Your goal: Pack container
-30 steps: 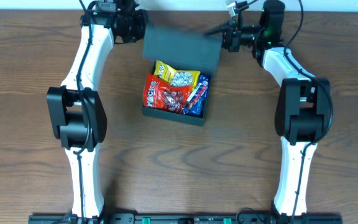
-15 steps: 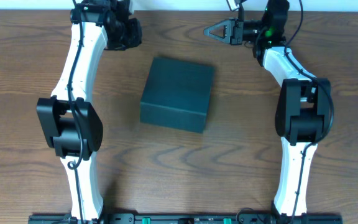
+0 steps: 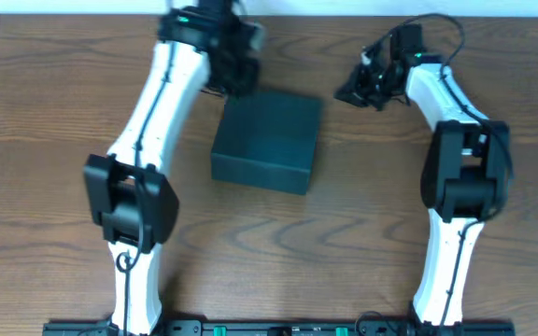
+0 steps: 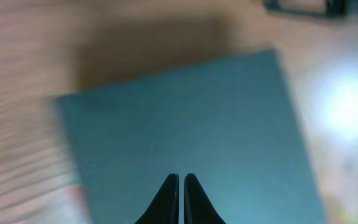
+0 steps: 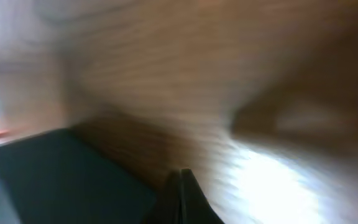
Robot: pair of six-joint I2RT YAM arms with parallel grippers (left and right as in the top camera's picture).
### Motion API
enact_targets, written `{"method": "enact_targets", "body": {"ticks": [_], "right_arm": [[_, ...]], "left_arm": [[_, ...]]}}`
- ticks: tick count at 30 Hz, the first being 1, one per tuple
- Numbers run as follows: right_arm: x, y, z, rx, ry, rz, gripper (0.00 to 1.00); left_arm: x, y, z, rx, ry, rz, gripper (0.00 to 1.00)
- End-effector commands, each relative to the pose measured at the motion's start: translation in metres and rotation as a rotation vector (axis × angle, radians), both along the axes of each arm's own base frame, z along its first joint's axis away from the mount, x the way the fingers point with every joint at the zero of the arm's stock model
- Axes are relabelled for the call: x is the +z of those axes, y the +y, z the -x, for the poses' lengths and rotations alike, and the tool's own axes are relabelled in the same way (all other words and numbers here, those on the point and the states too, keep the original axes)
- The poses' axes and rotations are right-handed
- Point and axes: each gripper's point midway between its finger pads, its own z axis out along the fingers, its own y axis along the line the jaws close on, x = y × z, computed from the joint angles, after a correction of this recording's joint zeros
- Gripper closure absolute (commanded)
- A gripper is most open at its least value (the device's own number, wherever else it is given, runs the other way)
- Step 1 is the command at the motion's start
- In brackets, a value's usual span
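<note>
At mid-desk (image 3: pixel 54 121), open wood along its front and sides, sits one container (image 3: pixel 267 142), lid down. Of two end effectors, the left (image 4: pixel 180 182) is pinched together over the lid; the right (image 5: pixel 182 182), blurred, looks together beyond the far-right corner.

The container (image 3: pixel 269 140) blocks the table (image 3: pixel 362 233) centre — open wood around.

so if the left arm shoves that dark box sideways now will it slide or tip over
Probably slide: the container sits low and wide, flat on the table, so tipping looks unlikely. Its matte, cardboard-looking skin should grip rather than slip against the wood. The closed lid may flex a little if pressed mid-panel.
</note>
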Motion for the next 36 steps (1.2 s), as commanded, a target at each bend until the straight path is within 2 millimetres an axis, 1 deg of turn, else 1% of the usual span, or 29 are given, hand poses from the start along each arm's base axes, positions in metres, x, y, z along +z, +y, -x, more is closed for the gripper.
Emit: {"method": "enact_targets", "body": {"ticks": [1, 3, 4, 7, 10, 11, 13, 15, 16, 17, 18, 20, 23, 24, 26, 29, 31, 34, 36], "right_arm": [[0.088, -0.035, -0.006, 0.034, -0.218, 0.246, 0.99], [0.107, -0.036, 0.014, 0.036, -0.184, 0.245, 0.99], [0.115, -0.036, 0.025, 0.048, -0.168, 0.248, 0.99], [0.138, -0.037, 0.058, 0.126, -0.15, 0.272, 0.99], [0.161, -0.036, 0.08, 0.157, -0.161, 0.282, 0.98], [0.174, -0.036, 0.092, 0.18, -0.177, 0.29, 0.99], [0.184, -0.033, 0.11, 0.217, -0.177, 0.298, 0.98], [0.185, -0.024, 0.13, 0.268, -0.168, 0.301, 0.99], [0.183, -0.018, 0.138, 0.287, -0.162, 0.299, 0.99], [0.177, -0.009, 0.149, 0.316, -0.154, 0.296, 0.99], [0.166, 0.004, 0.163, 0.357, -0.148, 0.293, 0.98], [0.146, 0.023, 0.182, 0.414, -0.145, 0.287, 0.99], [0.107, 0.05, 0.212, 0.487, -0.149, 0.275, 0.99], [0.09, 0.061, 0.221, 0.51, -0.163, 0.269, 0.99], [0.065, 0.078, 0.232, 0.536, -0.197, 0.255, 0.99], [0.034, 0.101, 0.236, 0.529, -0.269, 0.249, 0.98], [0.019, 0.106, 0.228, 0.435, -0.324, 0.292, 0.98], [0.012, 0.108, 0.22, 0.361, -0.38, 0.325, 0.98], [0.009, 0.104, 0.214, 0.31, -0.409, 0.362, 0.98]], "left_arm": [[0.017, -0.028, 0.025, -0.203, -0.021, 0.083, 0.94], [0.015, -0.037, 0.041, -0.269, 0.004, 0.084, 0.94], [0.011, -0.039, 0.051, -0.31, 0.022, 0.067, 0.94], [-0.015, -0.041, 0.071, -0.348, 0.097, 0.04, 0.94], [-0.038, -0.04, 0.083, -0.353, 0.157, 0.037, 0.94], [-0.047, -0.04, 0.088, -0.353, 0.182, 0.045, 0.94], [-0.053, -0.04, 0.091, -0.354, 0.196, 0.051, 0.94], [-0.058, -0.039, 0.092, -0.354, 0.203, 0.048, 0.94], [-0.059, -0.039, 0.093, -0.353, 0.206, 0.047, 0.94], [-0.06, -0.039, 0.093, -0.353, 0.207, 0.046, 0.94], [-0.062, -0.038, 0.092, -0.353, 0.204, 0.045, 0.94], [-0.063, -0.039, 0.092, -0.353, 0.199, 0.045, 0.94], [-0.064, -0.04, 0.09, -0.354, 0.19, 0.047, 0.94], [-0.064, -0.04, 0.089, -0.354, 0.187, 0.048, 0.94], [-0.064, -0.04, 0.088, -0.355, 0.183, 0.049, 0.94], [-0.064, -0.04, 0.088, -0.355, 0.181, 0.049, 0.94], [-0.064, -0.04, 0.088, -0.355, 0.181, 0.049, 0.94], [-0.064, -0.04, 0.088, -0.354, 0.181, 0.05, 0.94], [-0.064, -0.041, 0.088, -0.355, 0.18, 0.05, 0.94]]}}
